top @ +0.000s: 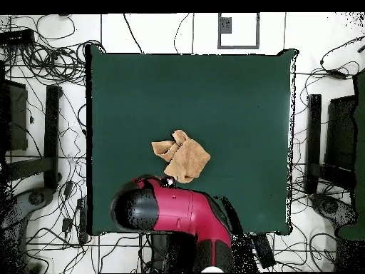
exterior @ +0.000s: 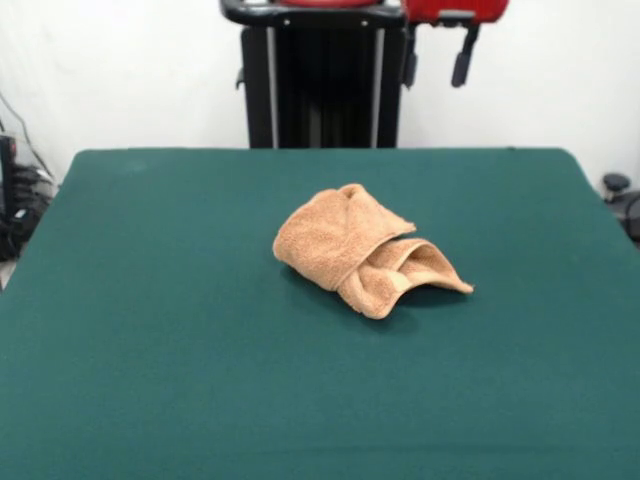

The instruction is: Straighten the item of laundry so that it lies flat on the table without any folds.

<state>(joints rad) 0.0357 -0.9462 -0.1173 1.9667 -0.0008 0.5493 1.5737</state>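
Front view: a crumpled towel [exterior: 360, 250] sits bunched near the middle of the green bench [exterior: 150, 330], one loose flap curling open at its right. The end effector [exterior: 437, 55] hangs drawn back at the top edge; it is open.

Overhead view: the towel [top: 182, 157] lies just beyond the red arm [top: 178, 214]. Pinching an outer corner and pulling outward, low and slow, looks the surest way to unfold it.
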